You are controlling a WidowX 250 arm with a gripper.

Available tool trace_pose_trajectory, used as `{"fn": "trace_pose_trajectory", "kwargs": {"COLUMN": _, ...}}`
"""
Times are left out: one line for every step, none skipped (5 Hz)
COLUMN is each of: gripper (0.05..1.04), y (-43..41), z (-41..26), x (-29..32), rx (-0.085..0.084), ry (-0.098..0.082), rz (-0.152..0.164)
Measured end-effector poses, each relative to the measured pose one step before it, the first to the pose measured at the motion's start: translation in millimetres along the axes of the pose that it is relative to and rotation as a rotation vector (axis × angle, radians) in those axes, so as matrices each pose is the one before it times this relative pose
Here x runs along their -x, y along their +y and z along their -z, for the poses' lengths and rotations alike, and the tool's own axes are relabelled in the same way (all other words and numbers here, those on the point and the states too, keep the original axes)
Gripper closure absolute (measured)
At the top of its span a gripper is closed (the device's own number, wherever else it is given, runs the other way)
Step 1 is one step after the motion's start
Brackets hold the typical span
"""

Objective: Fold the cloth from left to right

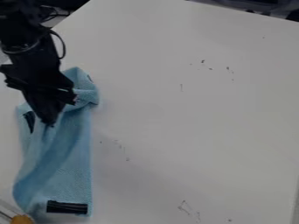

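Blue cloth (pixel 67 162), judged light and limp, is best pinched at an outer edge (pixel 19 186); the gripper (pixel 50 124) opening cannot be determined.

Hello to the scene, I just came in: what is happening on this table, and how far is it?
A black robot arm has its gripper down at the upper part of a light blue cloth on the white table. The cloth lies long and narrow at the left of the view, rumpled near the gripper. I cannot tell if the fold is finished.
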State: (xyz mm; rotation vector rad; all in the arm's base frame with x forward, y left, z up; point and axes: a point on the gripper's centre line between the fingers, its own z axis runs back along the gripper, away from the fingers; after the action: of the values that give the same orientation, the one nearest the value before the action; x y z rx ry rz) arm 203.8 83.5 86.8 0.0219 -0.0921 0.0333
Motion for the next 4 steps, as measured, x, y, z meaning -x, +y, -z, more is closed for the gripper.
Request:
{"fn": "trace_pose_trajectory", "kwargs": {"gripper": 1.022, "y": -51.31, "z": 0.05, "x": -9.8, "rx": 0.0255, "ry": 0.0067, "rz": 0.124}}
{"fn": "trace_pose_trajectory", "kwargs": {"gripper": 1.022, "y": -40.09, "z": 1.63, "x": -7.3, "rx": 0.02, "ry": 0.0054, "rz": 0.0811}}
{"fn": "trace_pose_trajectory", "kwargs": {"gripper": 1.022, "y": -24.09, "z": 6.96, "x": -10.36, "rx": 0.0123, "ry": 0.0192, "rz": 0.0542}}
{"fn": "trace_pose_trajectory", "kwargs": {"gripper": 1.022, "y": -19.34, "z": 6.32, "x": -17.48, "rx": 0.008, "ry": 0.0151, "rz": 0.0468}}
